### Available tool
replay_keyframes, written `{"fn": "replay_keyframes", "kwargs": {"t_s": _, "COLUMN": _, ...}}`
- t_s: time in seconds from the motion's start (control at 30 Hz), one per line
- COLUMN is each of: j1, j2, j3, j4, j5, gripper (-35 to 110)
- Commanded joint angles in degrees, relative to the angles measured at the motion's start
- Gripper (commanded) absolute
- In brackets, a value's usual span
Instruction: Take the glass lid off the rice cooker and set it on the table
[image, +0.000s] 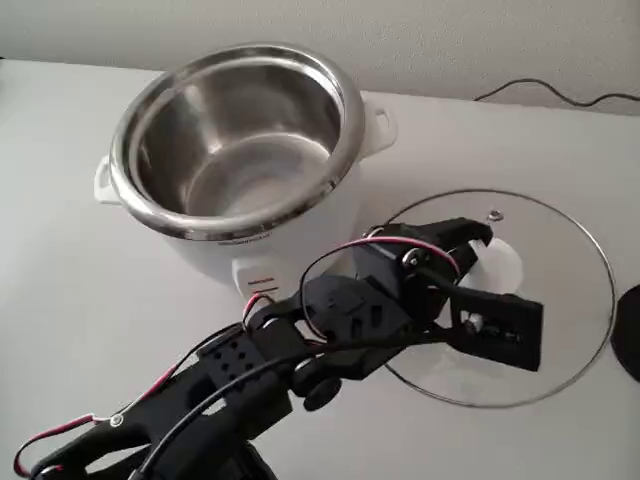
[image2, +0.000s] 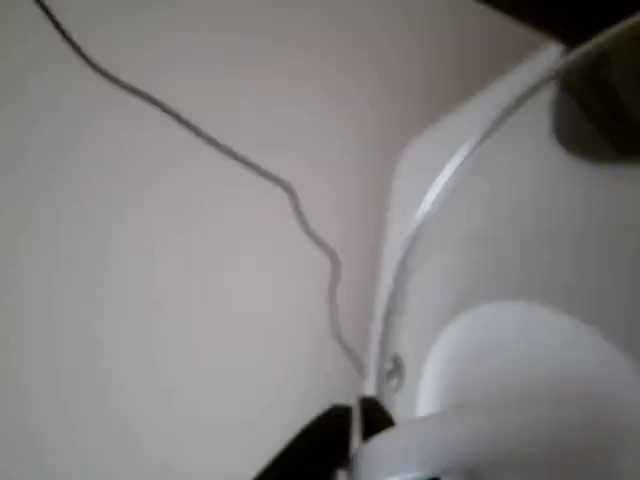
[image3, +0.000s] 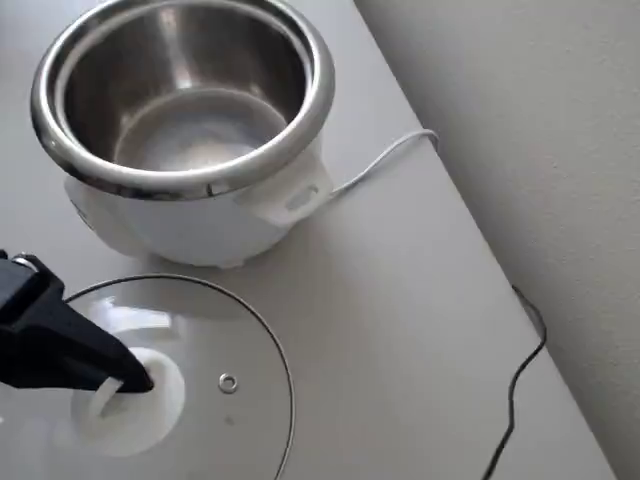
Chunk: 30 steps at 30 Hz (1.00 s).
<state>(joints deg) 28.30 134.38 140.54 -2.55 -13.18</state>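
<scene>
- Nearest in the fixed view: black arm links trailing red and black wires, reaching from the table's near edge towards the right.
- At the arm's end, gripper over the middle of the glass lid, one finger arched along the far side of the white knob, the other a flat black plate on its near side.
- Jaws set around the knob, touching or nearly so; whether clenched or already let go, cannot tell from these pictures.
- Seen from overhead, black finger resting against the knob, steam hole just beside it.
- Lid right of the cooker in the overhead view, rim close to the cooker but apart from it; probably brought there to leave the pot uncovered and the lid clear of the cooker.
- Knob likely chosen as the grip because the only raised part of a thin disc.
- Wrist view blurred: pale knob low at right, curved metal rim running up past it.
- Farther back, rice cooker near the far edge, steel pot open and bare, switch panel facing the arm.
- Judged nearly done: at most lowering, release and withdrawal apparently remaining.
- Farthest, a thin cord trailing from the cooker to the table's edge by the wall.
</scene>
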Motion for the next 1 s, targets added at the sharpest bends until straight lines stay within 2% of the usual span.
{"fn": "replay_keyframes", "kwargs": {"t_s": 0.0, "j1": -2.11, "j2": 3.87, "j3": -0.18, "j4": -6.24, "j5": 0.88, "gripper": 0}}
{"fn": "replay_keyframes", "kwargs": {"t_s": 0.4, "j1": -4.31, "j2": -5.71, "j3": 2.37, "j4": -14.68, "j5": 1.23, "gripper": 0}}
{"fn": "replay_keyframes", "kwargs": {"t_s": 0.7, "j1": -6.86, "j2": -10.46, "j3": 2.37, "j4": -16.35, "j5": 2.46, "gripper": 6}}
{"fn": "replay_keyframes", "kwargs": {"t_s": 0.97, "j1": -6.68, "j2": -18.19, "j3": 1.32, "j4": -25.66, "j5": 0.0, "gripper": 8}}
